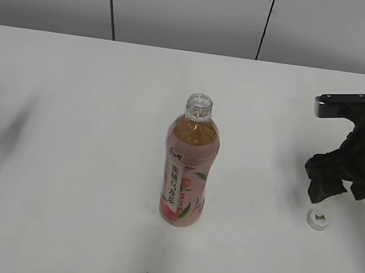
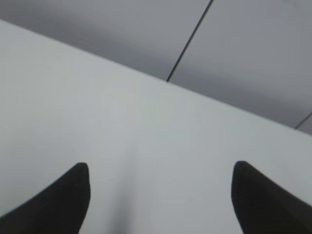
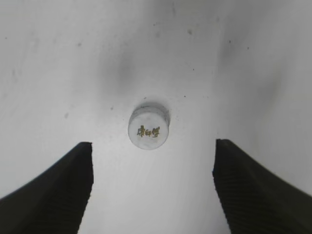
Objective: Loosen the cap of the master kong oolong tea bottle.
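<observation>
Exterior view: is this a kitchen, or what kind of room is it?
Probably a robot test bench, not a kitchen: a bare white table, plain grey wall panels, black robot grippers, and only one tea bottle with its cap off.

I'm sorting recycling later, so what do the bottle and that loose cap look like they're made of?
The bottle looks like clear, glossy thin plastic: the amber tea shows through, under a pink printed label. The cap lying on the table looks like matte white plastic with a dark printed logo on top.
</observation>
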### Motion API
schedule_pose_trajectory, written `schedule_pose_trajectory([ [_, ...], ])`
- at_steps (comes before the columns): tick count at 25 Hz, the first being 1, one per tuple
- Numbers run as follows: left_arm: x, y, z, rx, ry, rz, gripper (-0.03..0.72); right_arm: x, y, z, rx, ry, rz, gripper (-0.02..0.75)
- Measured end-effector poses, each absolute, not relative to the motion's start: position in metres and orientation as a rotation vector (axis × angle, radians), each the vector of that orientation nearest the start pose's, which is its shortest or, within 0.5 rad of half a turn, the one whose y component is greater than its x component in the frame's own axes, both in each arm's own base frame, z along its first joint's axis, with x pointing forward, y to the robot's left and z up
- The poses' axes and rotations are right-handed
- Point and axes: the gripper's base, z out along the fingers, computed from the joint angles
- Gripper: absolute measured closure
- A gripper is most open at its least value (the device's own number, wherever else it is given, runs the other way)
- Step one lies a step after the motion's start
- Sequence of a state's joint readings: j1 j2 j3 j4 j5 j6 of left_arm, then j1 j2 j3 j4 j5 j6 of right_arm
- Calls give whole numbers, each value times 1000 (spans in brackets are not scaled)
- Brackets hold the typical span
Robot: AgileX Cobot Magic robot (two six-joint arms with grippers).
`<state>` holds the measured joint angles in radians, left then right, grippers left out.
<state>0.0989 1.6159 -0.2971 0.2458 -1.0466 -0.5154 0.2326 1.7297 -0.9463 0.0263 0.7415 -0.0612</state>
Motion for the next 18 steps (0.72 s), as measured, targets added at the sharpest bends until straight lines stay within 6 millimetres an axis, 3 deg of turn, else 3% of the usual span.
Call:
schedule_pose_trajectory([
  [4, 245, 3, 161, -254, 1959, -373, 156, 294, 71, 162, -411, 2968, 47, 160],
  [8, 249, 12, 189, -310, 2113, -256, 160, 294, 71, 162, -411, 2967, 47, 160],
  [14, 230, 15, 236, -398, 2083, -155, 163, 294, 71, 162, -407, 2971, 52, 160],
  [18, 216, 6, 243, -453, 2128, -168, 165, 291, 72, 161, -401, 3002, 60, 160],
])
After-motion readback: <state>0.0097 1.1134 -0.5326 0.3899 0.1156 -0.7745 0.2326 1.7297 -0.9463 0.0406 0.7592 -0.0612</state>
